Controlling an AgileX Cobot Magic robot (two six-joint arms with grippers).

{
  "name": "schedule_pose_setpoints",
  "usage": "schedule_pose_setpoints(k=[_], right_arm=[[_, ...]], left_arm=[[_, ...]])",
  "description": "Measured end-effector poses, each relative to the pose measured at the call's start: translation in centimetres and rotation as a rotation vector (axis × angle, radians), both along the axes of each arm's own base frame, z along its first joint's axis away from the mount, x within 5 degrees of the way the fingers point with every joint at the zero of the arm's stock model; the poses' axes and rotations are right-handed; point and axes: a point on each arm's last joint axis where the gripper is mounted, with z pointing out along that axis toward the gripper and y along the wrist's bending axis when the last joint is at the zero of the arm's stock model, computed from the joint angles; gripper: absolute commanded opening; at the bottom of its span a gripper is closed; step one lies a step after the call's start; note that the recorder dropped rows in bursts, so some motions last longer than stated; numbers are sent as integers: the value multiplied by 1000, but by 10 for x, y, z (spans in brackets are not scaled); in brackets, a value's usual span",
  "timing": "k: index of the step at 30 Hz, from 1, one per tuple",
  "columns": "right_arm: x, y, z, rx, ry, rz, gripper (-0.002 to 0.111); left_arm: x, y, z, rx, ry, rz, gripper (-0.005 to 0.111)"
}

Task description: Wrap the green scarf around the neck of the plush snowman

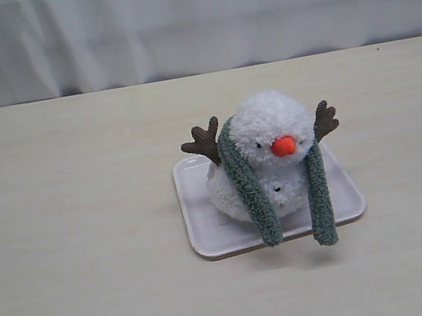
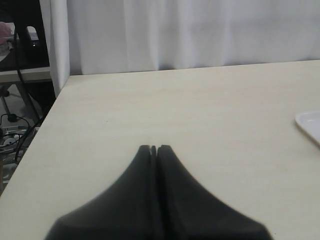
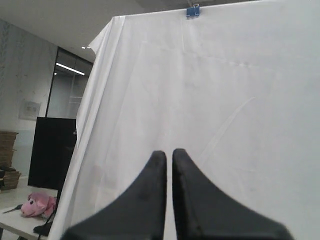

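1. The fuzzy sage-green knit scarf [image 1: 249, 192] is draped round the neck of the fluffy white plush snowman [image 1: 265, 120] on the white rectangular tray [image 1: 208, 239], both ends hanging in front, uncrossed.
2. The left hand [image 2: 153, 148] and right hand [image 3: 169, 152] are apart, each shut, empty.
3. Draping is judged done; crossing the ends may be called for next.

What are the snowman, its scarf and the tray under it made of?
The snowman looks like fluffy white plush, its surface all loose tufts. The green scarf seems a matte, nubbly knit or fleece. The tray looks like smooth hard plastic with a faint sheen, though I cannot be sure.
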Motion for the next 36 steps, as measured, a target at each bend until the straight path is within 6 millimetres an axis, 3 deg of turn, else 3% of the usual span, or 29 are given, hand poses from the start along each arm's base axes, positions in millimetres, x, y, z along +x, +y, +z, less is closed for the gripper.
schedule_pose_setpoints(k=[14, 19, 25, 36], right_arm=[[-4, -9, 7, 72, -101, -66, 4], [5, -11, 1, 80, -96, -91, 4], [29, -10, -22, -9, -33, -217, 4], [79, -19, -90, -25, 208, -413, 4]], left_arm=[[0, 0, 0, 2, 0, 0, 0], [0, 0, 0, 2, 0, 0, 0], [0, 0, 0, 2, 0, 0, 0], [0, 0, 0, 2, 0, 0, 0]])
